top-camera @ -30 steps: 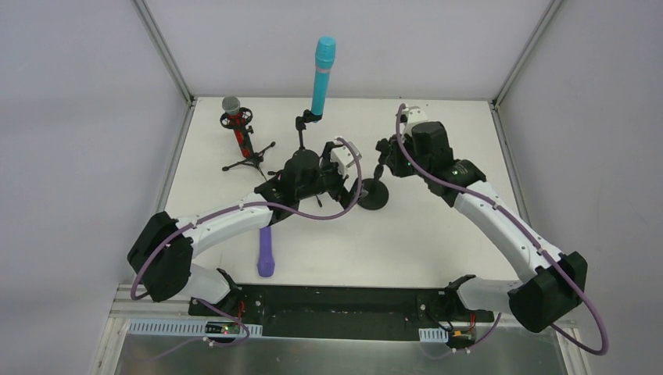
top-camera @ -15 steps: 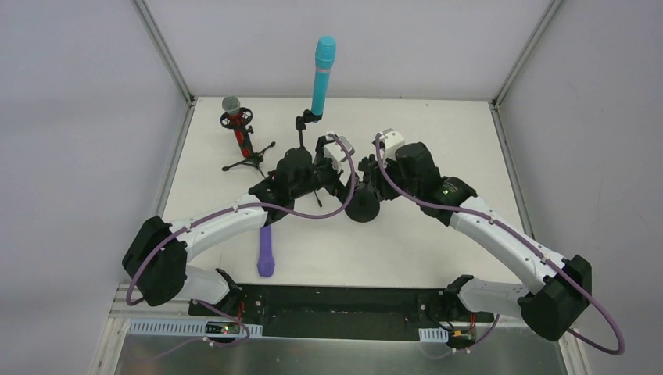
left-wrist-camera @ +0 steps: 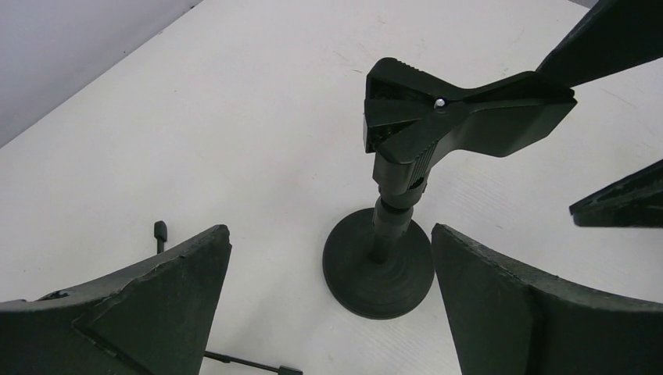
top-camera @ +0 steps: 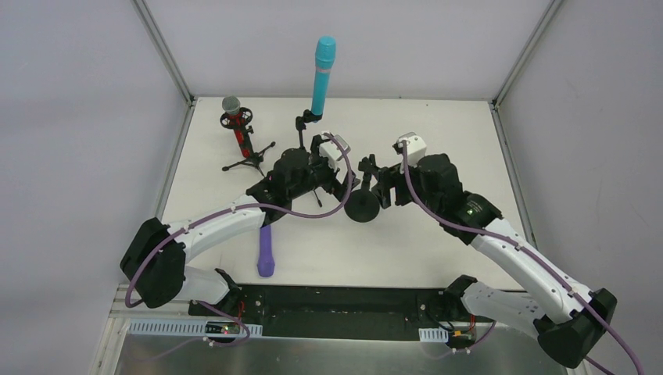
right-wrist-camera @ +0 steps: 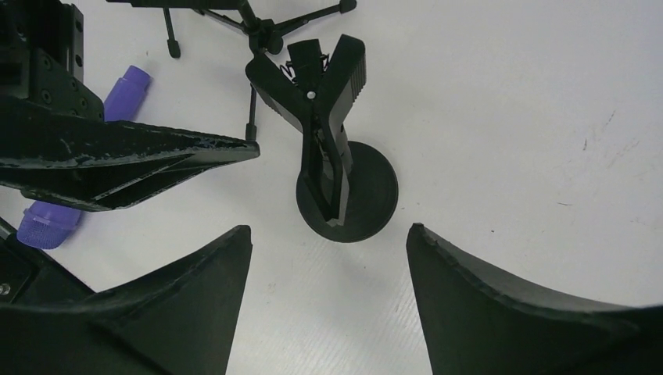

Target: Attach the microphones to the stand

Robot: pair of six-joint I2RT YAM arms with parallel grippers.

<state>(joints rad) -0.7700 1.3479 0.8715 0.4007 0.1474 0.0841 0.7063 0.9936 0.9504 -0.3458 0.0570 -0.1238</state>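
Top external view: my left fingers [left-wrist-camera: 195,281] and right fingers [right-wrist-camera: 195,297], both released, face the empty clip stand [top-camera: 363,205] mid-bench [top-camera: 438,141]. The purple microphone [top-camera: 266,251] lies near-left, ungrasped. Next, I judge, fetch it and clip it in.

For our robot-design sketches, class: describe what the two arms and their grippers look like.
The left arm and right arm have white links between black joints, with a purple cable looping along each. A white block tops each wrist. The gripper fingers are matte black, wedge-shaped, rough-edged.
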